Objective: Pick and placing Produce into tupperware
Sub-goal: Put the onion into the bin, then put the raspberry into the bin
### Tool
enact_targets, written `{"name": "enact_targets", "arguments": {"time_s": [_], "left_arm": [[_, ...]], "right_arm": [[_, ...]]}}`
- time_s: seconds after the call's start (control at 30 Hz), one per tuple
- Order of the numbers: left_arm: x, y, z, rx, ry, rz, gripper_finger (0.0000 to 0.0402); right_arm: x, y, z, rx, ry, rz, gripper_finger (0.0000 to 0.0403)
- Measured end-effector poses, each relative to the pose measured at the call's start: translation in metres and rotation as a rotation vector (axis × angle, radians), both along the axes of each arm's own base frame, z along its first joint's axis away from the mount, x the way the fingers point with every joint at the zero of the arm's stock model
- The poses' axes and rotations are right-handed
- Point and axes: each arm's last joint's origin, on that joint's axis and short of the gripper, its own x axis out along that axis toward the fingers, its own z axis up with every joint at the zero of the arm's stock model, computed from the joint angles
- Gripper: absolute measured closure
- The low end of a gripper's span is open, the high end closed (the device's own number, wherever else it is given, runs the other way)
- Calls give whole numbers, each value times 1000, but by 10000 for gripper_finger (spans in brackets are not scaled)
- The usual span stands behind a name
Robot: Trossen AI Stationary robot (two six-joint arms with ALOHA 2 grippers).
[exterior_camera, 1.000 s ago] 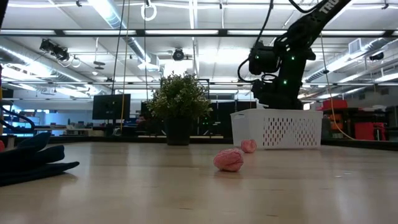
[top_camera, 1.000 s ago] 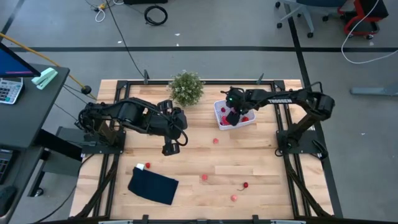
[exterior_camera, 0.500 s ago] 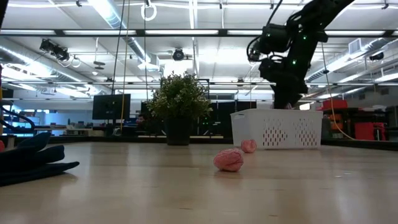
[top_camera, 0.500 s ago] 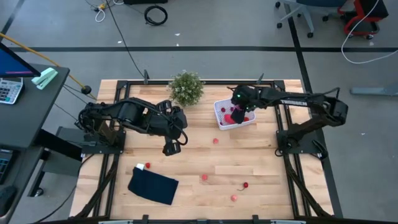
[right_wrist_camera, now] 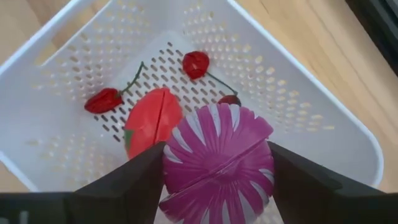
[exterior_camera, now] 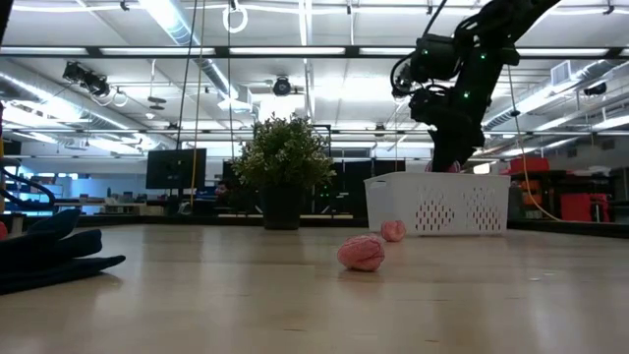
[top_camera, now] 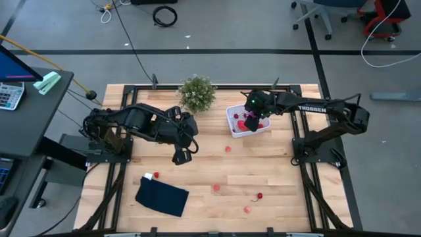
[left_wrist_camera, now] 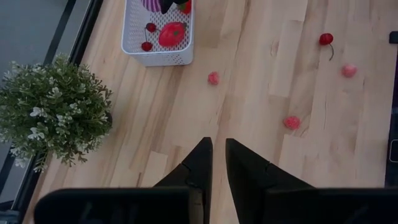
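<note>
The white perforated basket (top_camera: 232, 126) stands right of the table's middle, toward the far edge. Inside lie a red strawberry-like piece (right_wrist_camera: 151, 122) and red cherries (right_wrist_camera: 196, 63). My right gripper (right_wrist_camera: 217, 163) hangs over the basket (right_wrist_camera: 323, 121), gripping the ribbed purple piece (right_wrist_camera: 217, 152). My left gripper (left_wrist_camera: 216, 144) waits shut over the table's middle left (top_camera: 181, 157), touching nothing. Several loose red and pink pieces rest on the wood, such as one (top_camera: 228, 149) near the basket and another (exterior_camera: 362, 253). My right gripper pinches the purple piece between its two fingers, one dark finger (right_wrist_camera: 134, 180) on each of its opposite sides (right_wrist_camera: 177, 155). The fingers come from above, pointing down. The piece sits over the basket's inside; its underside is hidden, so whether it touches the floor I cannot tell.
A bushy green potted plant (top_camera: 197, 93) stands left of the basket near the far edge. A dark blue folded cloth (top_camera: 162, 197) lies at the near left, with a red piece (top_camera: 155, 176) beside it. More pieces (top_camera: 216, 187) (top_camera: 259, 196) (top_camera: 248, 209) lie near the front.
My right arm stretched out, and its gripper rose a little and shifted slightly toward the table's right over the basket, still holding the purple piece. It is still moving slowly.
</note>
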Motion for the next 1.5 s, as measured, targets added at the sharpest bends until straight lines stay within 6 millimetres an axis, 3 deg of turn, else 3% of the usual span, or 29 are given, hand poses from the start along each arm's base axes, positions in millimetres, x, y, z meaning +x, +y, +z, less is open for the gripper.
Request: {"name": "enact_targets", "arguments": {"time_s": [0.5,0.7,0.87,1.0,1.13,1.23,1.37,1.5], "left_arm": [[0,0,0,7,3,-10,349],[0,0,0,1,0,-1,349],[0,0,0,-4,-2,6,349],[0,0,0,-5,-2,6,348],[4,-3,-4,-15,4,21,342],[9,-11,-10,-28,30,-5,333],[16,-30,-21,-25,69,-61,320],[8,-50,-21,-14,71,-140,318]], "right_arm": [[10,-7,-32,45,122,-36,86],[10,-7,-37,67,137,-89,86],[-1,0,-20,90,139,-116,98],[-14,8,9,159,121,-132,106],[-25,21,37,211,1,-162,114],[-30,37,53,215,-96,-91,120],[-34,66,60,215,-187,-9,127],[-29,99,48,232,-248,82,134]]}}
